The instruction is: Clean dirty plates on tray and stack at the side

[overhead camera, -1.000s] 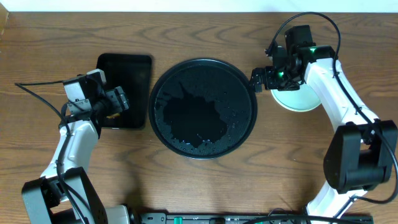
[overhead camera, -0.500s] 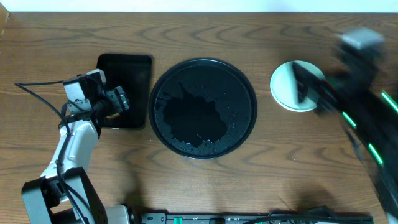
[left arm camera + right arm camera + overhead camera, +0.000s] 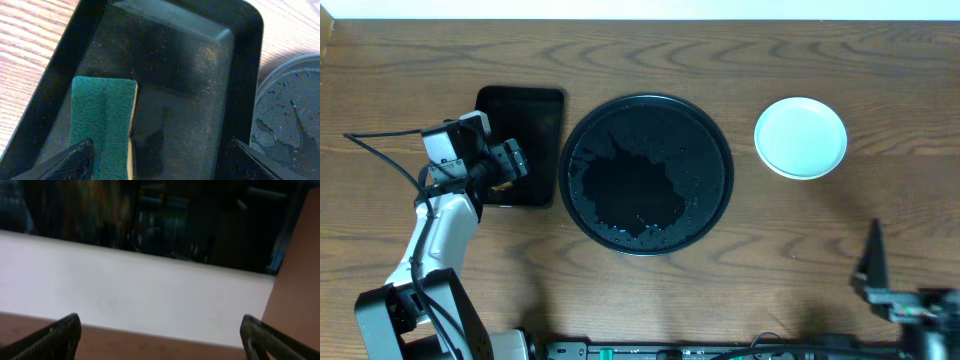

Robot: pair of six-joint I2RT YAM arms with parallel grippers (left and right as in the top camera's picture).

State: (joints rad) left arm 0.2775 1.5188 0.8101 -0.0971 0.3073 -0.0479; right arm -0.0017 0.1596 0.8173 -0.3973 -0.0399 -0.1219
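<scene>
The round black tray [image 3: 645, 175] lies mid-table, wet and glossy, with no plate on it. A pale mint plate [image 3: 801, 137] rests on the wood to its right; I cannot tell whether others lie under it. My left gripper [image 3: 513, 163] hovers over the small rectangular black tray [image 3: 520, 110], open and holding nothing. In the left wrist view, a green sponge lies in the tray below the left gripper [image 3: 160, 161], appearing just inside its left finger. My right gripper [image 3: 873, 245] is drawn back to the near right edge, far from the plate. The right wrist view shows the right gripper [image 3: 160, 341] open and empty.
The sponge lies flat in the rectangular tray [image 3: 200, 75], whose rim sits close beside the round tray [image 3: 292, 115]. A cable [image 3: 380, 150] trails from the left arm across the wood. The right wrist view faces the table's far edge and a white wall.
My right arm has swung away from the plate at the right and folded back to the near right edge. The plate stays where it was. The left arm has not moved.
</scene>
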